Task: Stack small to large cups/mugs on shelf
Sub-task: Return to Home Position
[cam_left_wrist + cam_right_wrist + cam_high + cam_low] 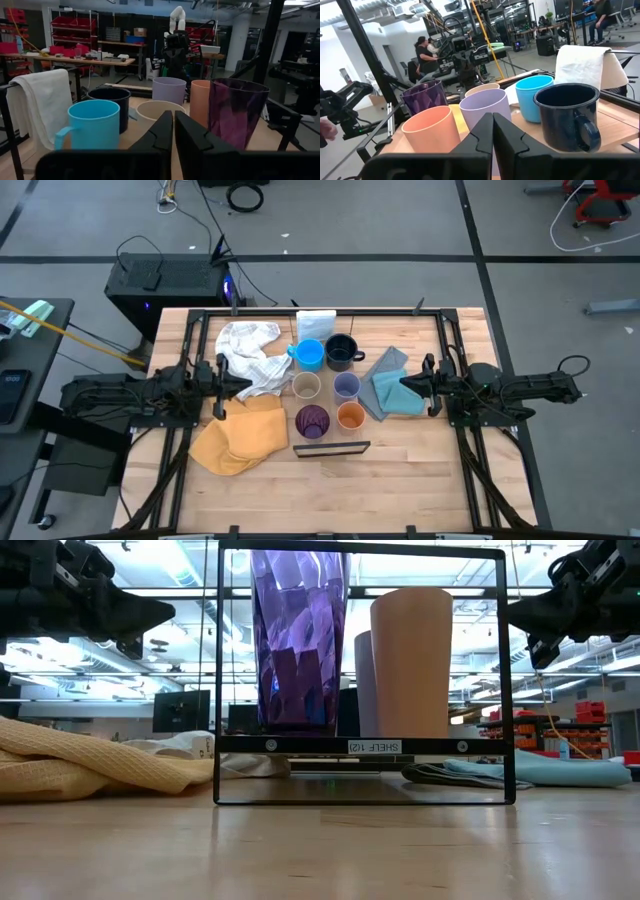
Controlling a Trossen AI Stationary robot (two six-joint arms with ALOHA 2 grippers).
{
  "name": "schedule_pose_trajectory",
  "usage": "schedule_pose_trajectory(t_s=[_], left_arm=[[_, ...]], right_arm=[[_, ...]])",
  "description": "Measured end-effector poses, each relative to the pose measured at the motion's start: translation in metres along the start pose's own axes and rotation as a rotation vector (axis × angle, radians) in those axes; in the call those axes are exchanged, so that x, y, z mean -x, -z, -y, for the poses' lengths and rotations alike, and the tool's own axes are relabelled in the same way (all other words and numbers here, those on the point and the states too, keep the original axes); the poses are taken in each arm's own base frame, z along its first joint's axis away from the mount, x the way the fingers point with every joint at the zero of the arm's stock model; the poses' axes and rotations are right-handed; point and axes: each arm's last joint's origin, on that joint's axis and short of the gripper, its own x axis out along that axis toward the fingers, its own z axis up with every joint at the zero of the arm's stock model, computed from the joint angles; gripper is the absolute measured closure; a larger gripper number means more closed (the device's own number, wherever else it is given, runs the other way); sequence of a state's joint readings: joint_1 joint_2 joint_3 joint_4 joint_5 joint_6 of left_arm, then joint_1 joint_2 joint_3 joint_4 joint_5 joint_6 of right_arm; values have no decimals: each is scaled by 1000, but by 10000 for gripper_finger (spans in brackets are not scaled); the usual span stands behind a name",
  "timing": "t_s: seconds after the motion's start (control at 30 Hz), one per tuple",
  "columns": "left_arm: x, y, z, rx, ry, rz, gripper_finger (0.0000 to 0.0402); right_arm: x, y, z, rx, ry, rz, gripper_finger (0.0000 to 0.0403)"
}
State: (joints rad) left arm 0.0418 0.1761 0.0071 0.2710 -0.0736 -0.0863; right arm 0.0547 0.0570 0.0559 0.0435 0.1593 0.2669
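Both arms flank the shelf [300, 745]; homing step in hand.
Left gripper [238, 383] and right gripper [405, 383] each show fingers pressed together, holding nothing. Purple tumbler [298, 640] and orange cup [410, 660] stand at the shelf's frame end, with tan cup [306, 386], lavender cup [346, 386], light blue mug [310, 354] and navy mug [342, 351] directly behind. Next move, judged: finish the retreat, disturbing nothing.

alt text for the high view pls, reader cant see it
A table seen from above holds three pairs: light blue mug and navy mug, tan cup and lavender cup, purple tumbler and orange cup. The left gripper and right gripper flank them, shut.
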Motion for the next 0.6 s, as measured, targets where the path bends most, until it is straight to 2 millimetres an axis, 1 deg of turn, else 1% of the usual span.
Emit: schedule_pose_trajectory(t_s=[0.27,0.6], left_arm=[[0,0,0,0,0,1,383],[0,0,0,0,0,1,368]], right_arm=[[0,0,0,0,0,0,387],[0,0,0,0,0,-1,386]])
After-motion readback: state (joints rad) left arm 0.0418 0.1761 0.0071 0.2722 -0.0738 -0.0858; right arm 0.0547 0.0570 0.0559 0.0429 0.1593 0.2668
